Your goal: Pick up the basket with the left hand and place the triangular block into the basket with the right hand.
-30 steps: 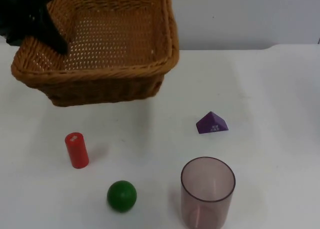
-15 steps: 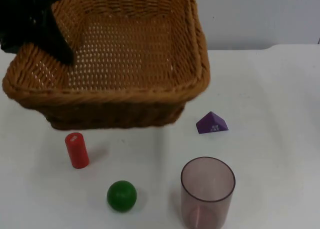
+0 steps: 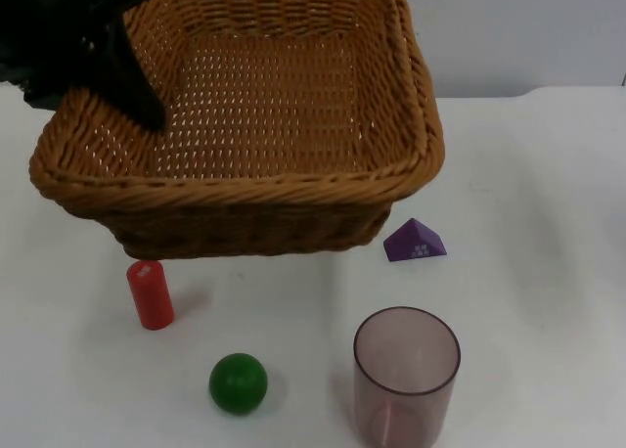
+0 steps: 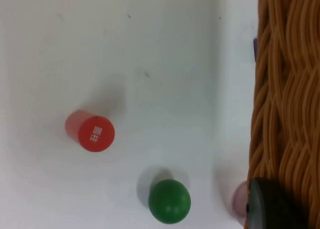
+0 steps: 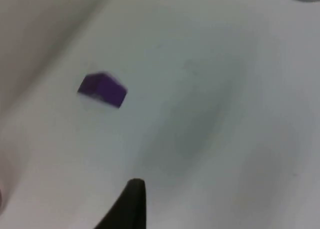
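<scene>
left tool [image 3: 122, 86]: clamped on basket [image 3: 293, 189] rim, basket lifted off tabletop [image 3: 548, 272] | right tool [image 5: 131, 199]: above tabletop near triangular block [image 3: 415, 242], finger state cannot be told | block: on tabletop just beside basket

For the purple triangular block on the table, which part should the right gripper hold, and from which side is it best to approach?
Probably from above, closing on the two flat triangular end faces of the purple triangular block. It lies on a broad face with its ridge up, so the sloped sides would likely slip. The basket held by the left gripper hangs close beside it, so coming straight down looks safest.
</scene>
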You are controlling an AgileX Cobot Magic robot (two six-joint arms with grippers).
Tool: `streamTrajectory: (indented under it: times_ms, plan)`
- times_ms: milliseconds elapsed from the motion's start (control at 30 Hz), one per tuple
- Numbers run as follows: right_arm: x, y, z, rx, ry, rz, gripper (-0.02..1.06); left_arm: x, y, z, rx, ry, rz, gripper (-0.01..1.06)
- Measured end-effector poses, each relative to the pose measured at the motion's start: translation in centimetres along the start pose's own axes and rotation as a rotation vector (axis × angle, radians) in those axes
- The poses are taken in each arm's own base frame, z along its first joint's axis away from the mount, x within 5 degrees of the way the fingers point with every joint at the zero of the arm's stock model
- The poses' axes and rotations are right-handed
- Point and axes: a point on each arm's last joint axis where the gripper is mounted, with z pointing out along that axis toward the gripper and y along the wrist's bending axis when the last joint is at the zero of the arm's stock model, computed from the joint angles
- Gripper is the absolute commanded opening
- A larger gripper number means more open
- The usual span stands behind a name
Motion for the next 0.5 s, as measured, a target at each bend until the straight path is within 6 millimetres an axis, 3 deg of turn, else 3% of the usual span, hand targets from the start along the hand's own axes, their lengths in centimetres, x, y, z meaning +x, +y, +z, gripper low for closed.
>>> streamTrajectory:
  times_ms: [133, 167, 367, 400, 500]
  plan:
    - [-0.5, 0.9, 5.5, -0.100, 0.105, -0.120, 1.05, 0.0, 0.0, 0.0, 0.001, 0.000, -0.003, 0.00]
    - [-0.5, 0.9, 5.5, -0.100, 0.105, -0.120, 1.05, 0.0, 0.0, 0.0, 0.001, 0.000, -0.003, 0.00]
    - [-2.8, 2.2, 12.2, -0.198, 0.164, -0.311, 1.05, 0.0, 0.0, 0.0, 0.003, 0.000, -0.004, 0.00]
    - [-2.8, 2.2, 12.2, -0.198, 0.164, -0.311, 1.05, 0.0, 0.0, 0.0, 0.003, 0.000, -0.004, 0.00]
    - [-4.1, 2.9, 14.9, -0.260, 0.191, -0.400, 1.05, 0.0, 0.0, 0.0, 0.003, 0.000, -0.004, 0.00]
